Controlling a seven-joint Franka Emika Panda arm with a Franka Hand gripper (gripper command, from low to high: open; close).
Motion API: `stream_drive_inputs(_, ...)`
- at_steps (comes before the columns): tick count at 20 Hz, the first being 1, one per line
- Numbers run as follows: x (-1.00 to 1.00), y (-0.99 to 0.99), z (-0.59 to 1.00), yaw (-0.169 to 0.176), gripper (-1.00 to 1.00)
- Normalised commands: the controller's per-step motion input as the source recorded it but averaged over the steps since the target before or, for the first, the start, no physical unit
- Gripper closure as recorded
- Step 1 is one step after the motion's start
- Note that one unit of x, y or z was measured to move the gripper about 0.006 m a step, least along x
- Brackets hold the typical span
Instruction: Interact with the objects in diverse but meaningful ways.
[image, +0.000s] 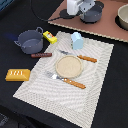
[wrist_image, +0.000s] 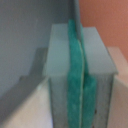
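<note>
While the arm sits far back, exterior view: pincer (image: 81, 10) hangs over the desk's (image: 107, 27) pink part, well apart from the mat (image: 95, 65), at the grey pan's rim.
Objects: pot (image: 30, 41) and packet (image: 50, 37) lie off the mat; carton (image: 77, 40) on it; loaf (image: 18, 74) beside it.
Wrist view: blurred pale block with a green strip.
Pincer state: cannot tell.

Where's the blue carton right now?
In the exterior view, the small pale blue carton stands on the mat's far edge, between the yellow packet and the knife.
</note>
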Motion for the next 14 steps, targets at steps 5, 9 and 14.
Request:
stream_drive_inputs(5, 0.26, 0.00, 0.44, 0.000, -1.00)
stream_drive_inputs(9, 0.19, 0.00, 0.72, 0.000, -1.00)
stream_drive_inputs(14, 0.02, 0.03, 0.98, 0.000, -1.00)
